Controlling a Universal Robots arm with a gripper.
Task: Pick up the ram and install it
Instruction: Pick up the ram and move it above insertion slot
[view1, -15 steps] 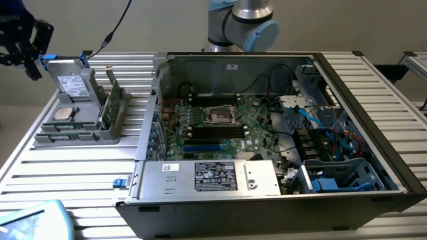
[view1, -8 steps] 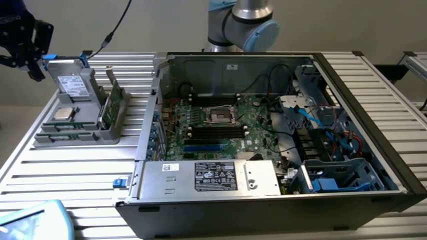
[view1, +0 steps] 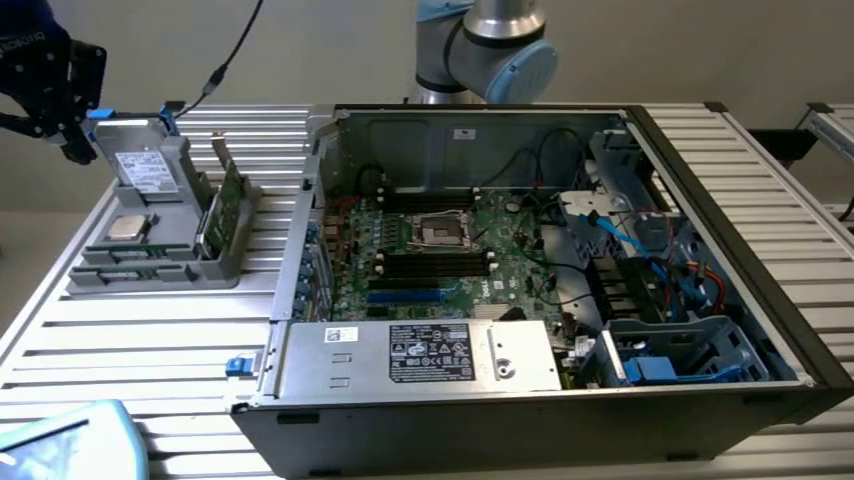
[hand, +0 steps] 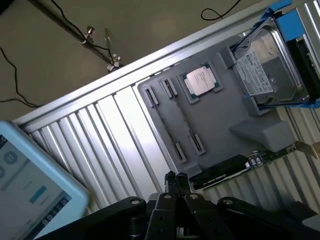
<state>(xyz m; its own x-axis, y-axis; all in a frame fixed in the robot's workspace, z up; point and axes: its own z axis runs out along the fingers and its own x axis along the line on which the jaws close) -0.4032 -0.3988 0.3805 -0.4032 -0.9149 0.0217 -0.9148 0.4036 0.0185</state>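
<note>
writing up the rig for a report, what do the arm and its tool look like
The arm is smooth silver-grey tube with rounded joints capped in light blue. The tool is black, with jointed link bars on each side narrowing to two slim fingertips. In the exterior view a dark blue piece shows just above its black body.

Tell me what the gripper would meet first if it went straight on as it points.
Probably the grey tray, at its edge by the empty slots, right ahead of the shut gripper. The ram lies just aside of that line. Depth is unclear.
</note>
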